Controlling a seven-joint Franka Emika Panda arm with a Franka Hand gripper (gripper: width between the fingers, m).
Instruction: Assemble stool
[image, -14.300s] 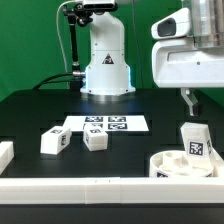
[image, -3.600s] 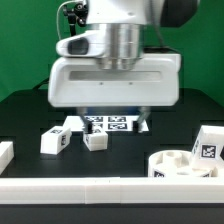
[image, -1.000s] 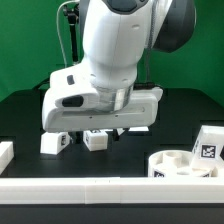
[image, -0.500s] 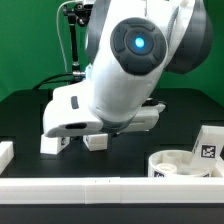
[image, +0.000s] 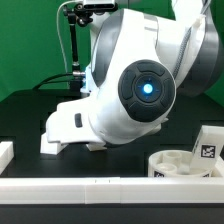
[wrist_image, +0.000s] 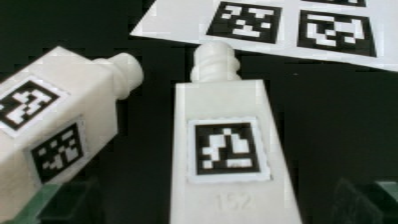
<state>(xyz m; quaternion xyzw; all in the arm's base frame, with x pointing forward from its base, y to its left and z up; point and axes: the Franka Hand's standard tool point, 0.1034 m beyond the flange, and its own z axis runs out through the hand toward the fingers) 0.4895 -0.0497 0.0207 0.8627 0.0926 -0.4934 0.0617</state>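
Hanging over chunky white plastic tagged leg (wrist_image: 222, 135), two-finger gripper (wrist_image: 214, 208) spread wide, gripping nothing. Lying flat on black table (wrist_image: 338, 110), just beside second such leg (wrist_image: 63, 110), near marker board (wrist_image: 267, 25).

The black table (image: 20, 115) holds 3 legs (wrist_image: 222, 130), the marker board (wrist_image: 290, 25) and the seat disc (image: 172, 160).
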